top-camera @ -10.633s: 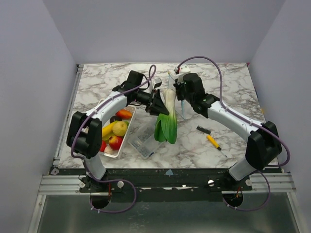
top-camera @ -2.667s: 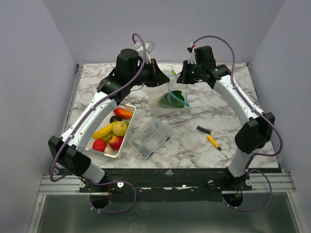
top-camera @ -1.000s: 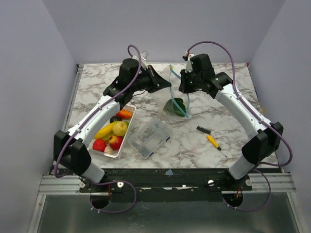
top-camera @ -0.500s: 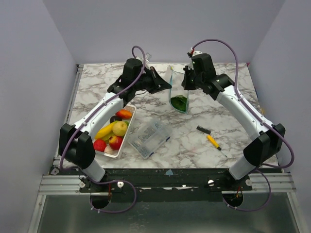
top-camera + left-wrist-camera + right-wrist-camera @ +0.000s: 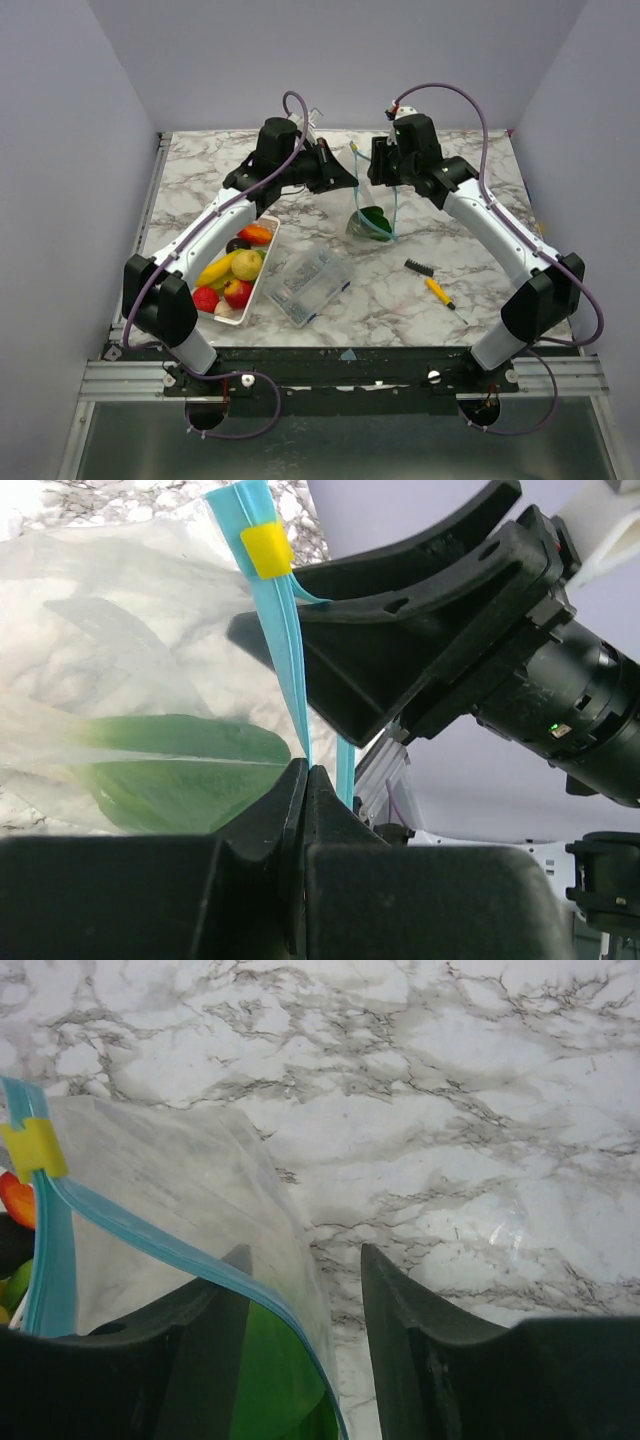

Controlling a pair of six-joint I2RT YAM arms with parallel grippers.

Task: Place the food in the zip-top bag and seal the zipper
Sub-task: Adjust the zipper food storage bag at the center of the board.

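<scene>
Noted jaws of right gripper (image 5: 300, 1280) parted since a moment ago, straddling mouth edge of zip-top bag (image 5: 170, 1180). Found jaws of left gripper (image 5: 306, 772) shut tight on zipper (image 5: 285, 650), holding bag with leek (image 5: 376, 220) inside at rear-centre tabletop (image 5: 460, 250).

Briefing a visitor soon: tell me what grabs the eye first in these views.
The clear zip-top bag is held up at the far middle of the table, the green leek showing through it. The left gripper is pinched shut on its blue zipper. On the left, bright fruit fills a white tray.
</scene>
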